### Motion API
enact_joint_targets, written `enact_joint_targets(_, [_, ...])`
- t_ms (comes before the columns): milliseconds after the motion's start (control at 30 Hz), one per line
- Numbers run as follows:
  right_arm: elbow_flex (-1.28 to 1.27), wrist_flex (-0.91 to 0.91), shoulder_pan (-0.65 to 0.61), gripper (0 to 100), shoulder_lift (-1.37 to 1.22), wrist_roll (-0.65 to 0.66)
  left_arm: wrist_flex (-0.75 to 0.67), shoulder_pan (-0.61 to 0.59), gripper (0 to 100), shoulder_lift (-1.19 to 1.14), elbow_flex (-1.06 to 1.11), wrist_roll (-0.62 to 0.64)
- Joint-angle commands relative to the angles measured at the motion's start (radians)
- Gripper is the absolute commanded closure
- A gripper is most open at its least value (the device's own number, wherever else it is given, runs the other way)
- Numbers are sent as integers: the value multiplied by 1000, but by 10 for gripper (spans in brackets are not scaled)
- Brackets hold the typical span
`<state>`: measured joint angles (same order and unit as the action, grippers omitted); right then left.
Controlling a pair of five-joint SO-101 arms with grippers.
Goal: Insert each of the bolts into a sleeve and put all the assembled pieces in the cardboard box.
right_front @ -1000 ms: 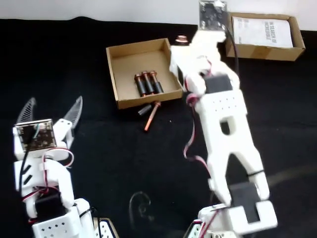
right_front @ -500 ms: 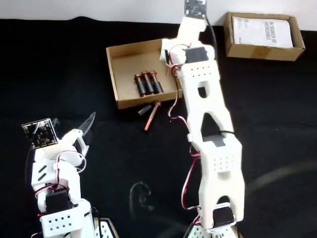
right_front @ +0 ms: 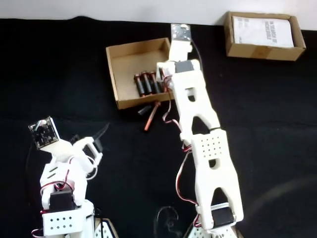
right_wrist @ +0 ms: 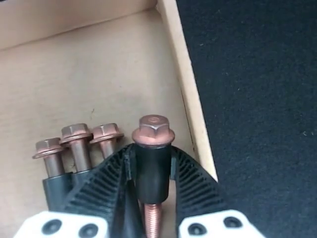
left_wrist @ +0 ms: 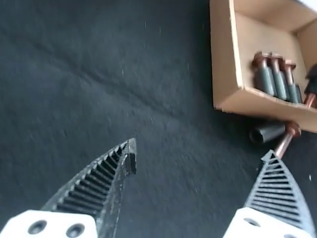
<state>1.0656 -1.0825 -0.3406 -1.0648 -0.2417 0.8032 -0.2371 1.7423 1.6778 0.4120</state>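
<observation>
You have a black counter [right_front: 59,74] carrying both arms. The right arm [right_front: 208,148] stretches far out across it to the cardboard box [right_front: 112,74]. The left arm [right_front: 62,183] stands folded close to its base, well apart from that box. A second box [right_front: 252,51], with a printed sheet [right_front: 260,30] in it, sits at the far edge of the counter, apart from the work. Your right hand [right_wrist: 151,153] is over the cardboard box, close to the wall that lies rightmost in the high view. Its fingers are drawn in narrow on an assembled piece [right_wrist: 152,168]. The black sleeve [right_wrist: 151,178] is clamped between the ribbed fingers. The copper bolt head [right_wrist: 153,130] stands out past the fingertips, and the threaded shank shows behind the sleeve. Whether that piece touches the box floor cannot be told. Your left hand [left_wrist: 200,148] is spread wide over bare counter, gripping nothing and touching nothing. Three assembled pieces [right_front: 147,83] lie side by side on the box floor, pressed against one another, just beside the held one. Outside the box, just beside the wall nearest the arms, lie a loose sleeve [left_wrist: 266,133] and a loose bolt [left_wrist: 286,141]. They lie close together; whether they touch cannot be told.
</observation>
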Motion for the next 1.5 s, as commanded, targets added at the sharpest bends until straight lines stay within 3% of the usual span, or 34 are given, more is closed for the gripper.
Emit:
enact_joint_targets(0, [67,-22,-8,984,12,66,9,16,628,19,18,12])
enact_joint_targets(267, [74,-188,-61,783,18,103,11,16,628,19,18,9])
enact_joint_targets(433, [139,-228,-64,782,19,103,11,16,628,19,18,9])
enact_joint_targets(800, [697,-671,-222,782,19,103,11,16,628,19,18,8])
enact_joint_targets(1200, [696,-684,-483,782,124,-74,11,16,628,19,19,8])
enact_joint_targets(1467, [691,-682,-506,782,280,-100,11,16,628,19,19,6])
